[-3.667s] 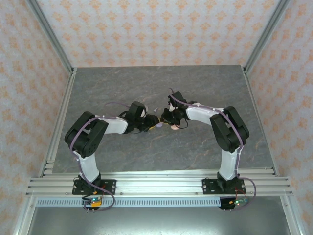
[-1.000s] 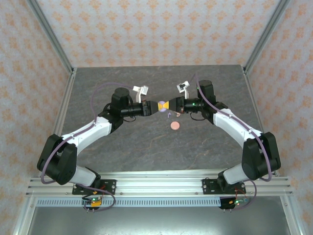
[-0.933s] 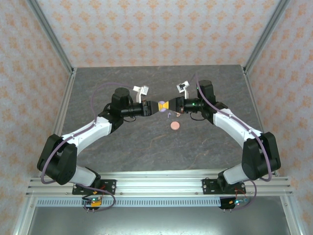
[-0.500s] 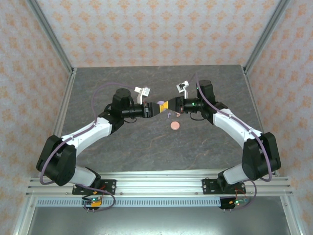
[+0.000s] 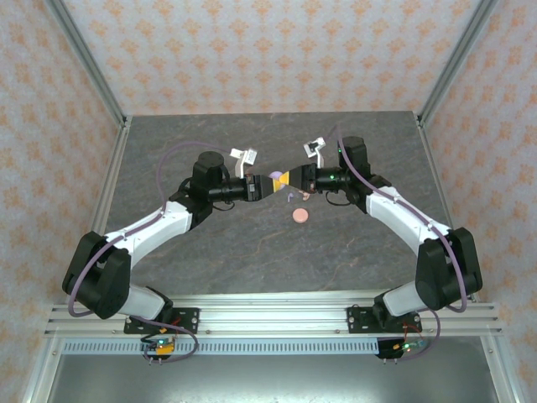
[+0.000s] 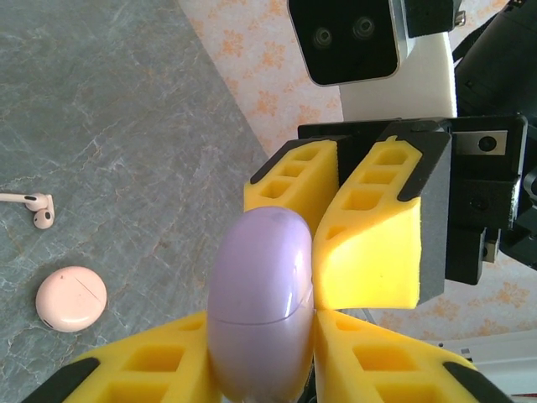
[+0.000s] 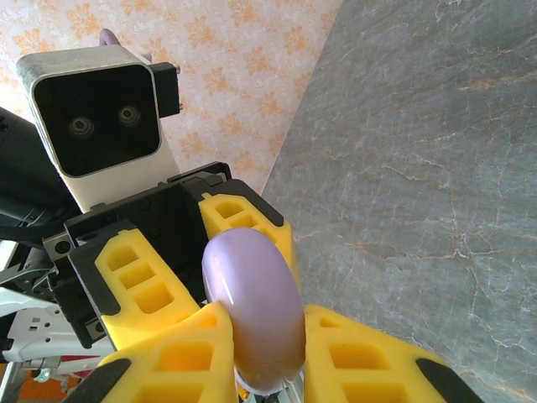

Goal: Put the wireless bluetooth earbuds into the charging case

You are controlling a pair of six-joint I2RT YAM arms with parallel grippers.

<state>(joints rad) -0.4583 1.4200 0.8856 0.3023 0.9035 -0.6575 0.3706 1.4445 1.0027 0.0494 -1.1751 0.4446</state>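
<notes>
Clearly both arms meet in mid-air on one thing: the pale purple charging case, seen edge-on with its seam showing. The left gripper is clamped on one end and the right gripper pinches the opposite end, yellow pads pressed to the shell. To my eye the step is prising the lid open, so one side should hold steady while the other eases away gently, or the smooth shell may squirt out. A pale earbud lies on the table below the case, well apart from it — a pink disc rests farther from the case, neither touched.
</notes>
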